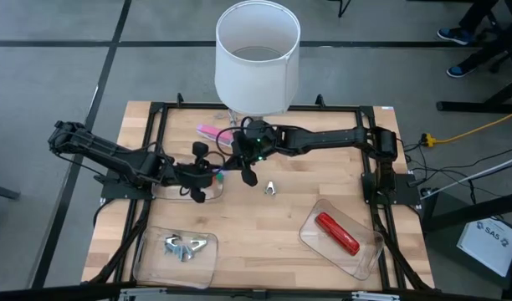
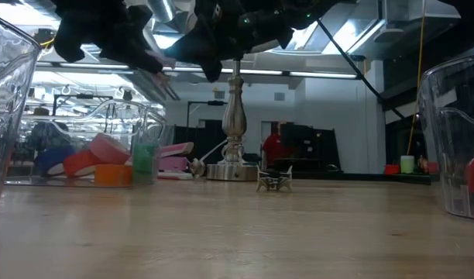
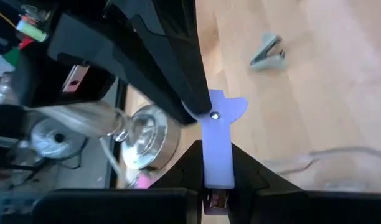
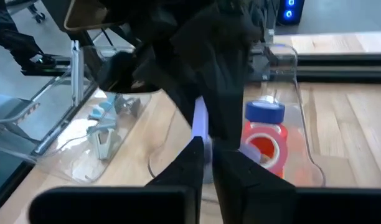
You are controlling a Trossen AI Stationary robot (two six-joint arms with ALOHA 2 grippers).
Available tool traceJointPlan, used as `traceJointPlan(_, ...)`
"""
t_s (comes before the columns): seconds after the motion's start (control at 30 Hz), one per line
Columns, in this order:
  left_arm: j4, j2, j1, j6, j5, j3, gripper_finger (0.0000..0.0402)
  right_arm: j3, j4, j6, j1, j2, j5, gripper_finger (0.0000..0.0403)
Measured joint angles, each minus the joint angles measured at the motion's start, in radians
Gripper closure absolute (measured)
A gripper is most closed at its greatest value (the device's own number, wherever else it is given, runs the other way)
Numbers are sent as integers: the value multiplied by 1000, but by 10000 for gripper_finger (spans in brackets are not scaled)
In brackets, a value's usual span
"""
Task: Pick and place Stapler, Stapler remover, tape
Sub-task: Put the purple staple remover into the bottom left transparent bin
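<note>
Both arms are meeting above the tabletop (image 1: 323, 180), near the lamp (image 1: 258, 50). The left gripper (image 3: 215, 167) is pinching one end of what looks like a lavender staple remover, and the right gripper (image 4: 206, 155) is clamping the same piece from the opposite end, so each pair of fingers is pressing on it.

The risk is lying in this shared hold. If one arm is pulling while the other is gripping, the staple remover may be twisting or slipping out and dropping beneath the fingers onto the tape tray (image 4: 302, 124). The lamp base (image 3: 144, 134) is sitting just beside the fingers and could be getting knocked.

Counting:
- Two staplers are showing: a pink stapler (image 1: 210, 131) beyond the fingers by the lamp, and a red stapler (image 1: 337, 232) well apart in its own tray.
- One loose staple remover (image 1: 271, 188) is lying near the right fingers, and at least three more staple removers (image 1: 182, 247) are resting in another tray.
- About five tape rolls (image 2: 97, 164) are sitting below the left fingers.
</note>
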Motion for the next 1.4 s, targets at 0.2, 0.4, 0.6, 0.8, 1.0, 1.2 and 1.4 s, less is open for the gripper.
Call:
traceJointPlan(0.2,4,-1,0,-47,53,0,373,0,9,2,1,0,1,335)
traceJointPlan(0.4,-6,-19,0,-117,120,0,373,0,9,1,1,0,0,291)
traceJointPlan(0.6,-41,-64,0,-235,213,0,373,0,8,-3,1,0,-3,264)
traceJointPlan(0.8,-51,-127,-1,-404,354,0,373,0,-7,-65,0,0,2,261)
traceJointPlan(1.0,-84,-169,-44,-553,481,0,373,0,-30,-119,0,0,2,261)
traceJointPlan(1.2,-81,-186,-89,-720,605,0,369,0,-43,-155,0,0,2,261)
traceJointPlan(1.4,-91,-177,-165,-940,739,0,371,0,-42,-163,-1,0,2,261)
